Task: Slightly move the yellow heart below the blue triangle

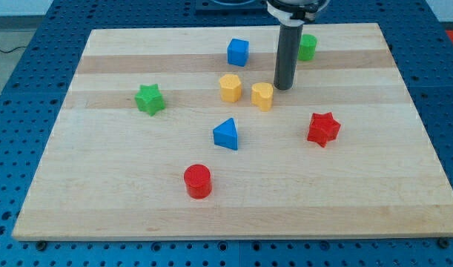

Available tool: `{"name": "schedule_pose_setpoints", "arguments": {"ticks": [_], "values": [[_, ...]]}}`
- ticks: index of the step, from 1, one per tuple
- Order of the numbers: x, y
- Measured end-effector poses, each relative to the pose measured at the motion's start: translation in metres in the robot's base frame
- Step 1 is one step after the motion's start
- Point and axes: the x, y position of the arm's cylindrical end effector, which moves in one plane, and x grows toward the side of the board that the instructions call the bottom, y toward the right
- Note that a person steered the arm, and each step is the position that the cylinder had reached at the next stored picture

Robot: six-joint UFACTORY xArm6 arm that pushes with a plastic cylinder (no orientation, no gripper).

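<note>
The wooden board (pixel 233 215) carries everything. My tip (pixel 284 87) has no jaws to open or close; it stands just to the view's upper right of the yellow heart (pixel 262 96). The blue triangle (pixel 226 134) lies toward the view's lower left of the tip, the yellow hexagon (pixel 230 87) to its left, the red star (pixel 323 128) to its lower right.

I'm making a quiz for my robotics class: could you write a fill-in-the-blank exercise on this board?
1. My tip stands just to the view's right of the yellow ____.
2. The blue triangle lies toward the view's ____ from the yellow heart.
3. The star at the view's right is ____.

Answers: heart; bottom; red
</note>
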Motion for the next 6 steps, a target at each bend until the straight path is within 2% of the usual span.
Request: {"name": "schedule_pose_setpoints", "arguments": {"ticks": [2,4,5,6], "values": [[-0.015,-0.033],[-0.018,-0.094],[-0.004,-0.102],[-0.010,-0.098]]}}
